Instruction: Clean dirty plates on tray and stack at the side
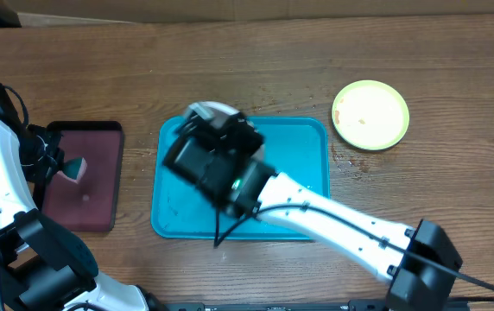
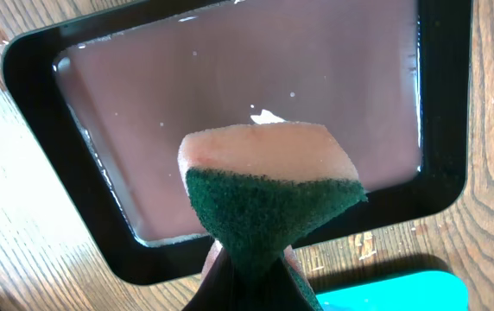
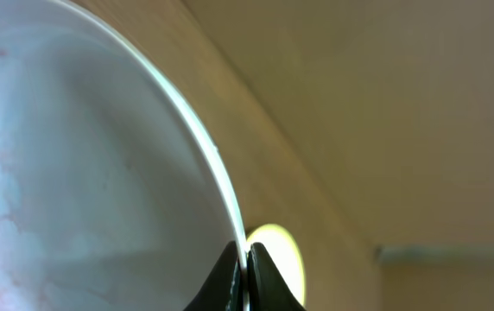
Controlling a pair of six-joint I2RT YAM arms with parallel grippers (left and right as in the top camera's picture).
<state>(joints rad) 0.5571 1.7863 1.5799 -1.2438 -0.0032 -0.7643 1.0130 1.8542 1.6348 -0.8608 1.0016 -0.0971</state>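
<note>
Two arms in view, both with fingers closed on something.

Left wrist view, nearest: left gripper (image 2: 249, 281) at bottom centre, pinched tight on a sponge (image 2: 269, 186). Green scouring face toward the camera, pale pink foam on top. The sponge's lower end is squeezed narrow between the fingers and the upper end flares wide. Beyond it lies a maroon tray (image 2: 450, 104) with a black rim, its floor wet-looking and glossy. The sponge is held clear of that floor. A turquoise corner shows at lower right of this view.

Right wrist view, nearest: right gripper (image 3: 245, 276) at bottom centre, clamped on the rim of the white plate (image 3: 83, 173). The plate fills the left half of the frame, with faint pinkish clouding at far left. A lime green disc shows small and blurred just behind the fingertips.

Overhead: the right arm reaches from lower right across the turquoise tray (image 1: 303, 147) at frame centre. The white plate shows only as a sliver at the tray's upper left edge, past the gripper body. It is lifted off the tray.

Farther out: the green plate (image 1: 370, 114) lies flat on the wooden table (image 1: 256, 60) at upper right, off the tray and just beyond its upper right corner. A few dark specks mark the wood below it.
</note>
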